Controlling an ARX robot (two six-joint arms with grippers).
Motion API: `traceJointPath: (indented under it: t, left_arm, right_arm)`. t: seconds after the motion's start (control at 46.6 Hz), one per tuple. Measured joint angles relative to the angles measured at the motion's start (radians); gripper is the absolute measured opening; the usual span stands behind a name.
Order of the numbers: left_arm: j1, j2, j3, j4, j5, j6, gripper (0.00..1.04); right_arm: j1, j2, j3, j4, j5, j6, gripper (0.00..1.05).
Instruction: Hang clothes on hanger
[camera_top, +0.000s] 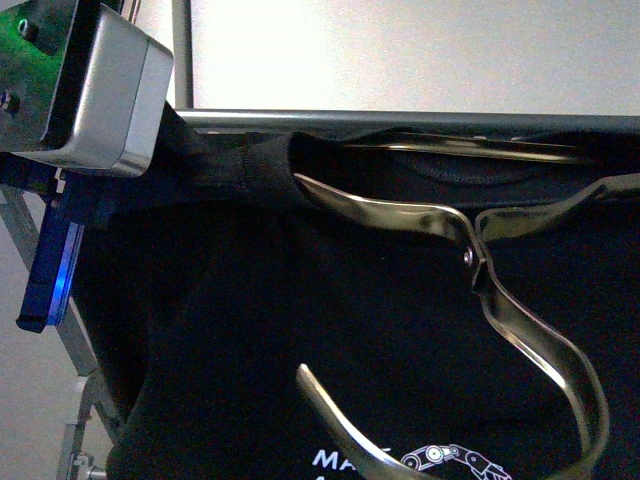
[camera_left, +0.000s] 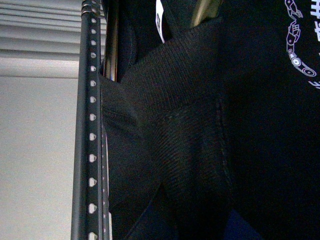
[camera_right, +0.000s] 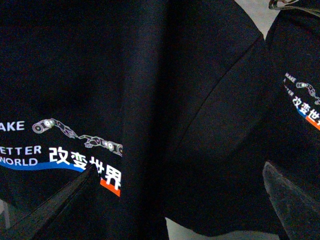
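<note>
Plain indoor test room: bare white wall (camera_top: 400, 50), grey metal rack (camera_top: 300, 120).

From the body camera we face straight ahead and sit very near the black T-shirt (camera_top: 250, 330), which fills the frame from 3 round to 9 o'clock, with the grey rail (camera_top: 400, 122) crossing at 12 and our left arm (camera_top: 110, 90) crowding in at 10 o'clock. Our left wrist camera is pressed close against the shirt's ribbed collar (camera_left: 170, 85) and looks along the same rail, so it shares rail and collar with the body view. Our right wrist camera looks flat onto the shirt's front from close range, sharing the white robot-arm print (camera_right: 75, 137) that the body view catches at 6 o'clock.
</note>
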Motion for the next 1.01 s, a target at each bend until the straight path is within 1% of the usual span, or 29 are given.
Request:
traceJointPath:
  t: [0.129,0.15,0.193,0.214,0.279,0.3,0.322,0.365,0.386,0.408,0.472,0.515,0.536,0.601,0.622,0.665,0.686,0.751,0.772,0.794,0.815,0.836,0.901,0.944,0.965,1.008]
  left_arm:
    - [0.0,0.0,0.0,0.0,0.0,-0.001,0.04]
    - [0.0,0.0,0.0,0.0,0.0,-0.001,0.04]
    - [0.0,0.0,0.0,0.0,0.0,-0.001,0.04]
    - [0.0,0.0,0.0,0.0,-0.002,-0.001,0.04]
    - [-0.001,0.0,-0.001,0.0,-0.001,-0.001,0.04]
    - [-0.001,0.0,-0.001,0.0,-0.001,-0.001,0.04]
    - [-0.001,0.0,-0.001,0.0,-0.001,-0.001,0.04]
    - [0.0,0.0,-0.001,0.0,-0.002,-0.001,0.04]
    - [0.0,0.0,-0.001,0.0,-0.002,-0.001,0.04]
    - [0.003,0.001,-0.002,0.0,-0.005,-0.001,0.04]
    - [0.005,0.001,-0.004,0.0,-0.008,-0.001,0.04]
    - [0.005,0.001,-0.004,0.0,-0.008,-0.001,0.04]
    - [0.005,0.001,-0.004,0.0,-0.008,-0.001,0.04]
    - [0.003,0.001,-0.004,0.0,-0.008,-0.001,0.04]
    - [0.002,0.001,-0.004,0.0,-0.008,-0.001,0.04]
    - [0.002,0.001,-0.004,0.0,-0.007,-0.001,0.04]
    - [0.002,0.001,-0.004,0.0,-0.007,-0.001,0.04]
    - [0.002,0.001,-0.004,0.0,-0.006,-0.001,0.04]
    - [0.002,0.001,-0.004,0.0,-0.007,-0.001,0.04]
    - [0.002,0.001,-0.004,0.0,-0.007,-0.001,0.04]
    - [0.002,0.001,-0.004,0.0,-0.007,-0.001,0.04]
    - [0.002,0.001,-0.004,0.0,-0.007,-0.001,0.04]
    - [0.002,0.001,-0.004,0.0,-0.007,-0.001,0.04]
    - [0.002,0.001,-0.004,0.0,-0.007,-0.002,0.04]
    - [0.002,0.001,-0.004,0.0,-0.006,-0.002,0.04]
    - [0.002,0.001,-0.004,0.0,-0.007,-0.002,0.04]
  right_arm:
    - [0.0,0.0,0.0,0.0,-0.001,0.001,0.97]
    - [-0.012,0.012,0.006,-0.019,-0.039,0.017,0.97]
    - [-0.076,0.075,0.053,-0.119,-0.206,0.069,0.97]
    - [-0.14,0.155,0.093,-0.173,-0.337,0.1,0.97]
    - [-0.277,0.333,0.174,-0.159,-0.538,0.114,0.97]
    - [-0.334,0.412,0.219,-0.125,-0.592,0.093,0.97]
    - [-0.368,0.459,0.251,-0.106,-0.63,0.065,0.97]
    - [-0.411,0.532,0.316,-0.082,-0.663,0.021,0.97]
    - [-0.42,0.55,0.332,-0.077,-0.676,0.005,0.97]
    - [-0.438,0.604,0.387,-0.055,-0.689,-0.061,0.97]
    - [-0.439,0.695,0.495,-0.043,-0.687,-0.216,0.97]
    - [-0.419,0.747,0.561,-0.049,-0.676,-0.359,0.97]
    - [-0.41,0.76,0.579,-0.052,-0.671,-0.404,0.97]
    - [-0.363,0.816,0.637,-0.035,-0.65,-0.619,0.97]
    - [-0.355,0.825,0.644,-0.03,-0.646,-0.637,0.97]
    - [-0.323,0.859,0.673,-0.02,-0.634,-0.79,0.97]
    - [-0.316,0.867,0.68,-0.021,-0.634,-0.823,0.97]
    - [-0.281,0.908,0.707,-0.023,-0.632,-0.993,0.97]
    - [-0.277,0.912,0.709,-0.024,-0.632,-0.993,0.97]
    - [-0.265,0.928,0.718,-0.032,-0.637,-1.061,0.97]
    - [-0.26,0.935,0.723,-0.039,-0.639,-1.095,0.97]
    - [-0.249,0.95,0.733,-0.059,-0.648,-1.179,0.97]
    - [-0.229,0.979,0.753,-0.109,-0.653,-1.29,0.97]
    - [-0.202,1.014,0.778,-0.179,-0.654,-1.439,0.97]
    - [-0.192,1.027,0.787,-0.195,-0.652,-1.491,0.97]
    - [-0.172,1.049,0.797,-0.192,-0.64,-1.537,0.97]
